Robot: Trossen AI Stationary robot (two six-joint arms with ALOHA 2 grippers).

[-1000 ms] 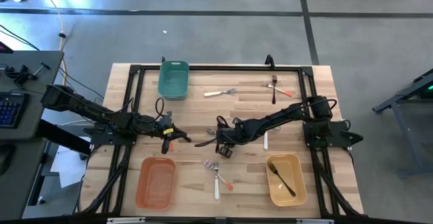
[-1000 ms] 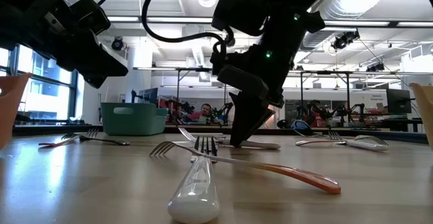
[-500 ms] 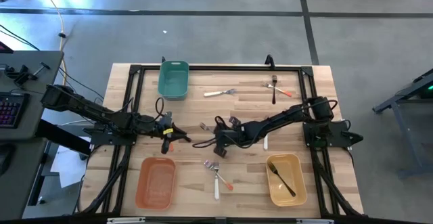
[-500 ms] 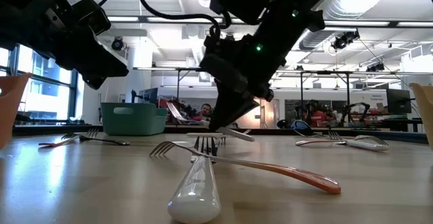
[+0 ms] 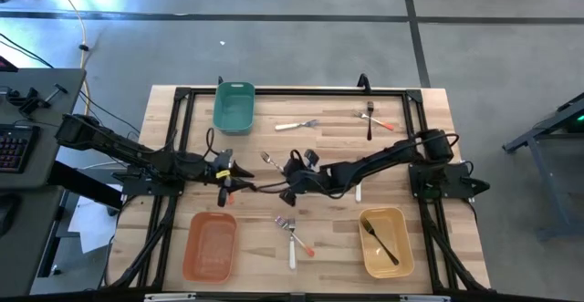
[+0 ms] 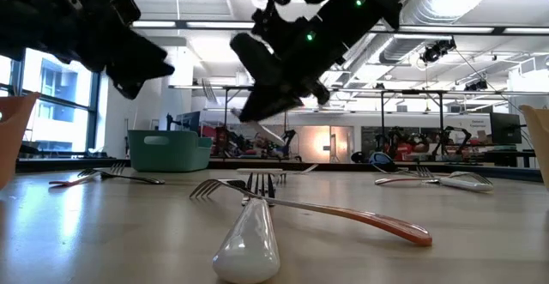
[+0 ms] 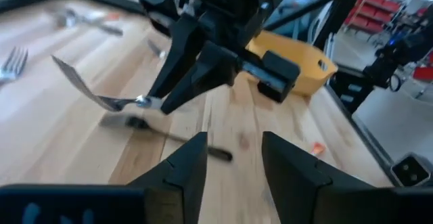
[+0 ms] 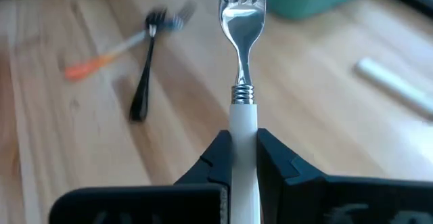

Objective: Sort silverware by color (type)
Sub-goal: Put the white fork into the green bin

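Right end effector (image 5: 290,176) has lifted the white-handled fork (image 8: 241,82) off the table.

We see a pale wooden tabletop (image 5: 274,147) with visible grain, a fork (image 8: 242,21) of glossy polished metal with a smooth white handle, and matt plastic bins (image 5: 234,107).

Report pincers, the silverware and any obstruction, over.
Right pincer shut on silver fork with white handle, lifted mid-table. Left pincer open, empty, facing it. Black fork lying on the wood between them.
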